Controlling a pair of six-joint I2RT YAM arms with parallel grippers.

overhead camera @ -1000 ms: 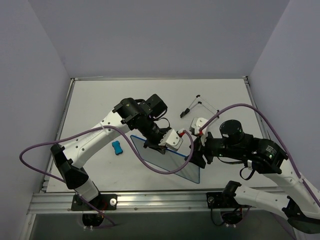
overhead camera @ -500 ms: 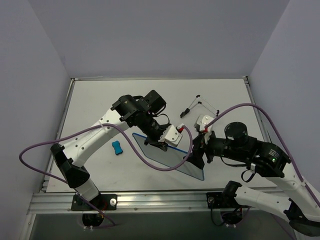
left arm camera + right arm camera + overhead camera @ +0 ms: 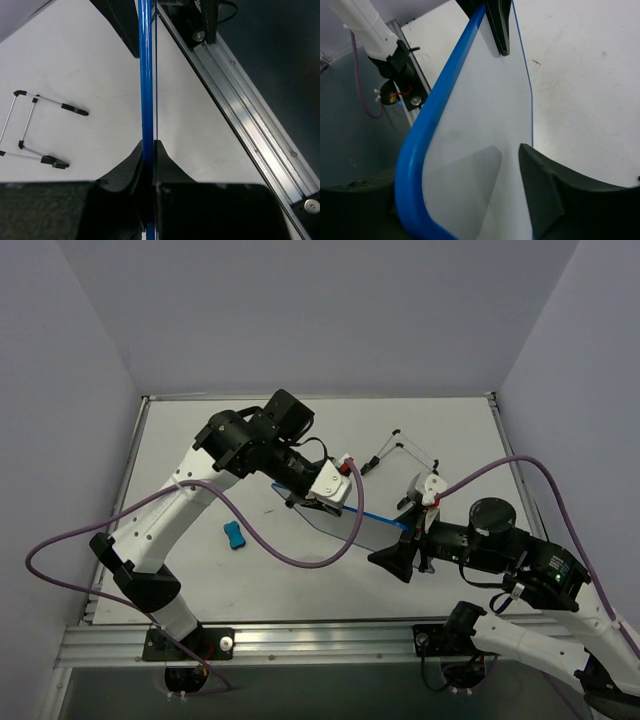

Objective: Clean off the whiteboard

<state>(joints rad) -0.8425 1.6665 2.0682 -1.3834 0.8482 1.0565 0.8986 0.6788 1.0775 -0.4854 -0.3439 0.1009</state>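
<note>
Board (image 3: 352, 524) was already held up and tilted a sec ago w/ both jaws on it; now the L arm (image 3: 190, 490) has raised it and tipped it further toward its edge, and the R jaws have let go and spread. The board's near corner sits loosely between the R jaws, blue rim (image 3: 427, 130) by one side, the other finger (image 3: 545, 195) just off the face. The L jaws are pressed together on the rim, pinching it edge-on, so the L alone carries it. The face looks blank bar faint smudges in the R wrist view; prob. wiping is done or nearly. Eraser (image 3: 234, 534) lies on the worktop (image 3: 200, 440), well apart from both jaws; stand (image 3: 398, 452) near the L jaws. L arm arched high, wrist reaching toward the R; R arm (image 3: 520, 560) low, forearm about level, pointing at the board's end.
</note>
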